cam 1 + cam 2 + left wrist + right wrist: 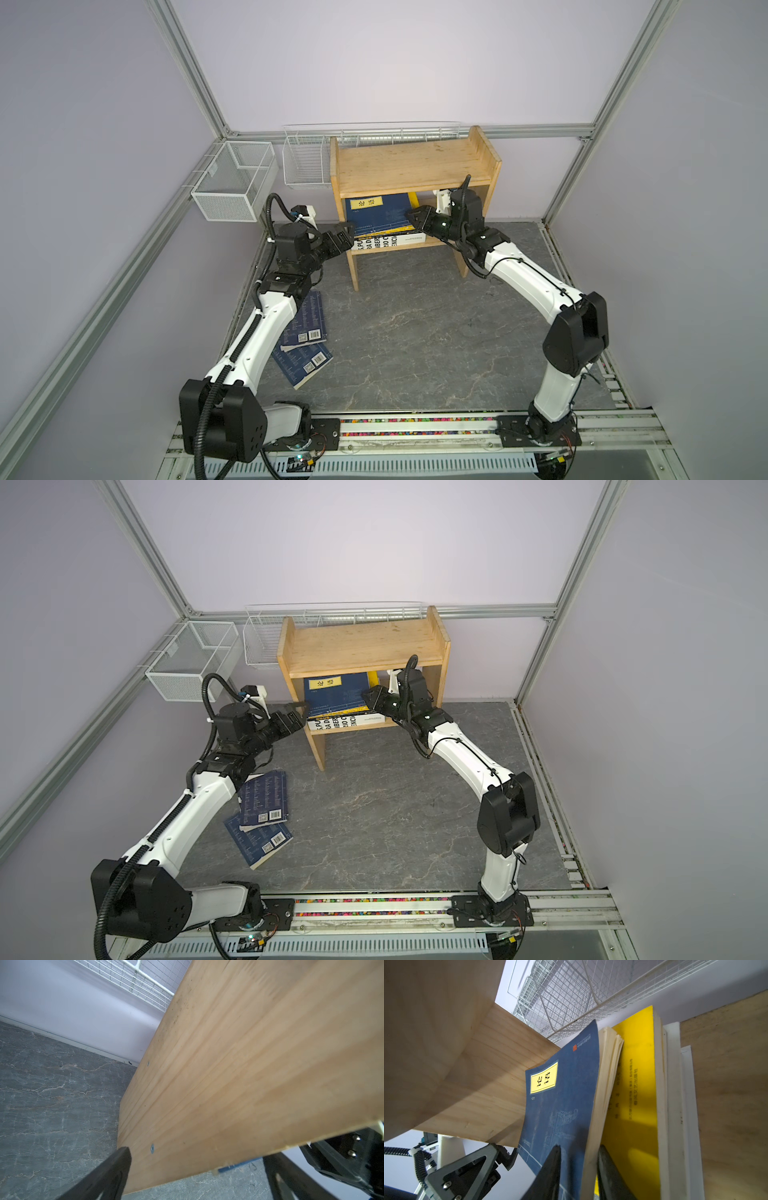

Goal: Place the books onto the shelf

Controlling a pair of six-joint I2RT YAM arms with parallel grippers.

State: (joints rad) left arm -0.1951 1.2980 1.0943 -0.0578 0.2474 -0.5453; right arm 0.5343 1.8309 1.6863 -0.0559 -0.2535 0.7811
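Reached with the right end effector (413,217) into the lower tier of the shelf (411,166), beneath the bare top board. Closed narrow onto the navy book (562,1105) there, with one finger (552,1167) on the cover and the other slipped behind the page block, next to the yellow book (637,1084). Took hold low on the open edge, probably to keep the wrist clear of the upper board while steering the book in. Held it tilted, cover facing up and forward, pages fanned a little away from the yellow one, so not yet settled, by the look of it. Rested both above the thick white book (378,243) with black lettering, laid flat at the tier's front lip.

Spread the left end effector (347,235) wide and empty at the left side panel (228,1064), one finger outside the wood and the other past its front edge, near the navy book's lower corner. Likely posted there to brace the shelf against the push, or to stop the book sliding out. Could not tell which, nor whether it touched.

Saw two more navy books (309,320) on the worktop (415,332), overlapping, back covers up, partly under the left arm and well apart from the shelf. Judged those as the remaining work.
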